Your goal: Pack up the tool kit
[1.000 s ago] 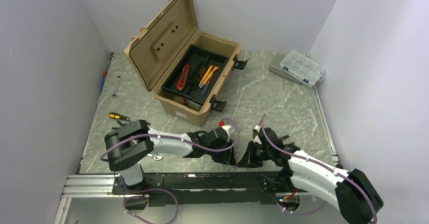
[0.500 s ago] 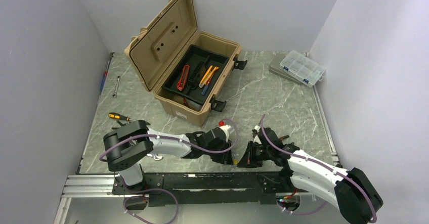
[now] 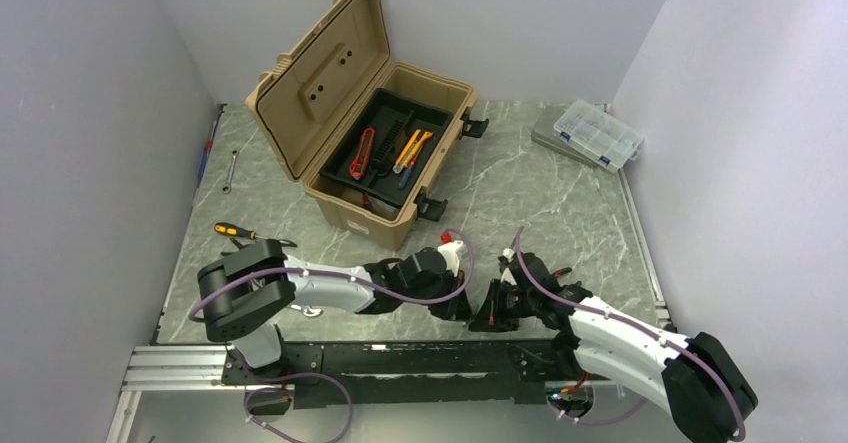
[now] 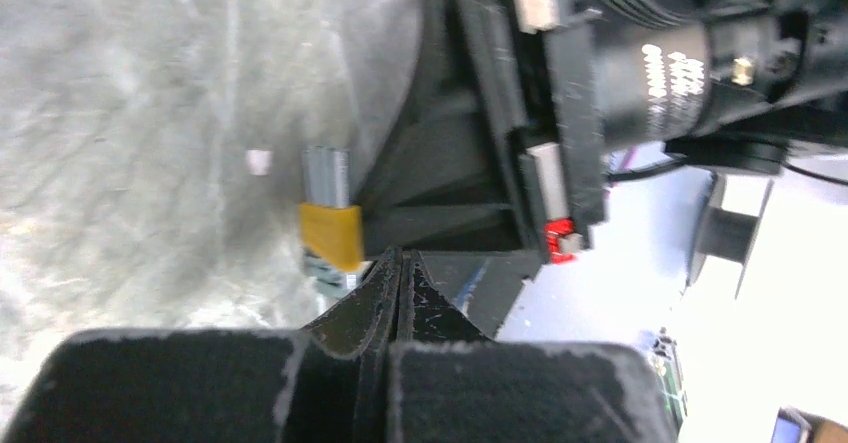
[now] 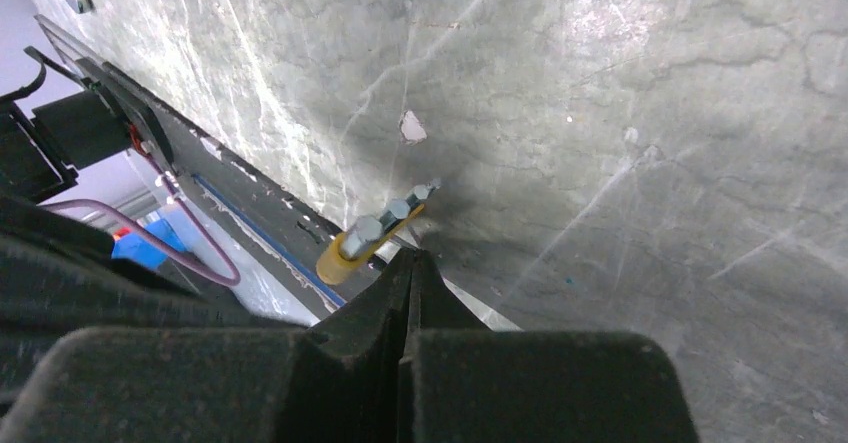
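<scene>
The tan tool kit [image 3: 360, 218] stands open at the back, lid [image 3: 320, 78] up. Its black tray holds a red knife [image 3: 361, 153] and a yellow-handled tool [image 3: 412, 148]. My left gripper [image 3: 464, 313] and right gripper [image 3: 482, 317] meet tip to tip at the table's front edge. A small yellow bit holder [image 5: 368, 241] with silver bits lies right at the tips. In the left wrist view the left gripper [image 4: 400, 255] is shut, with the holder [image 4: 330, 235] just left of its tips. The right gripper [image 5: 412, 255] is shut too; whether it pinches the holder's edge I cannot tell.
A yellow-and-black screwdriver [image 3: 238, 231] lies at the near left, a wrench [image 3: 229, 171] and a blue-red tool [image 3: 207, 153] by the left wall. The clear organiser case [image 3: 597, 133] sits at the back right. The black mounting rail [image 3: 400, 363] runs along the front edge.
My left gripper has closed from partly open to shut and edged right toward the right gripper. The right arm has stayed put.
</scene>
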Action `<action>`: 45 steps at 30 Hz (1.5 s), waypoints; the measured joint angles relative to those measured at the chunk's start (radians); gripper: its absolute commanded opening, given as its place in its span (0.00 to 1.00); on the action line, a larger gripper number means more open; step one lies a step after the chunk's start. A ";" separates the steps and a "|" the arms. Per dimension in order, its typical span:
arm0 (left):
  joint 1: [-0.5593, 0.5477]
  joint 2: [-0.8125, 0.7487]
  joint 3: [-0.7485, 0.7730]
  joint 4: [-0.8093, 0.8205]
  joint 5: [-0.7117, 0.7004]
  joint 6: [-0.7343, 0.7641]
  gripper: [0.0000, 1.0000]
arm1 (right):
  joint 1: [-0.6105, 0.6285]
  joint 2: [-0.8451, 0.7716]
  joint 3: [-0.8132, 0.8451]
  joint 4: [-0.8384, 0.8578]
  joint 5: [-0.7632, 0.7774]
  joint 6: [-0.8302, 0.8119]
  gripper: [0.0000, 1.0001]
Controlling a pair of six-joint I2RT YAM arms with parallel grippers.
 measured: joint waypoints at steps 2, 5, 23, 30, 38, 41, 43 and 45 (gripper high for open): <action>-0.009 -0.005 0.000 0.025 0.021 0.000 0.00 | 0.001 0.000 0.000 0.002 0.001 0.000 0.00; -0.014 -0.005 0.001 0.041 0.045 0.000 0.03 | 0.002 0.000 0.001 0.001 0.003 -0.001 0.00; -0.015 -0.069 0.119 -0.335 -0.173 0.081 0.85 | 0.004 -0.041 0.014 -0.043 0.062 -0.010 0.00; -0.018 0.037 0.224 -0.437 -0.222 0.154 0.82 | 0.004 -0.034 0.024 -0.056 0.074 -0.013 0.00; -0.020 0.079 0.244 -0.493 -0.230 0.183 0.80 | 0.004 -0.026 0.026 -0.051 0.075 -0.009 0.00; -0.018 0.088 0.244 -0.462 -0.179 0.196 0.77 | 0.004 -0.026 0.026 -0.051 0.076 -0.008 0.00; -0.015 0.104 0.244 -0.418 -0.106 0.200 0.75 | 0.004 -0.023 0.027 -0.051 0.076 -0.008 0.00; -0.010 0.125 0.240 -0.365 -0.031 0.205 0.72 | 0.004 -0.019 0.030 -0.055 0.074 -0.010 0.00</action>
